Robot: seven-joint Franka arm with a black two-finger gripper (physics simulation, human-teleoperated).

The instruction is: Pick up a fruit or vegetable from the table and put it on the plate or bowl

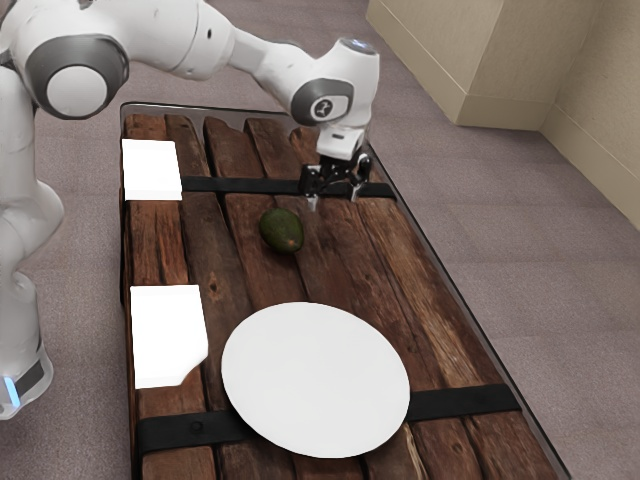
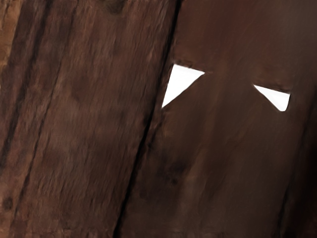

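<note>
A dark green avocado (image 1: 282,230) lies on the wooden plank table (image 1: 380,260), near its middle. A round white plate (image 1: 315,378) rests flat closer to the front, apart from the avocado. My gripper (image 1: 332,197) hangs just above the table, up and toward the exterior view's right of the avocado, over a black strap. Its two fingers stand open with nothing between them. In the wrist view dark brown planks (image 2: 79,129) pass close under the hand, with two small white triangular patches (image 2: 179,83) showing.
Two flat white patches sit along the table's edge at the exterior view's left, one at the back (image 1: 151,168) and one nearer the front (image 1: 166,335). Black straps (image 1: 460,402) cross the planks. Beige walls (image 1: 500,50) rise at the back right.
</note>
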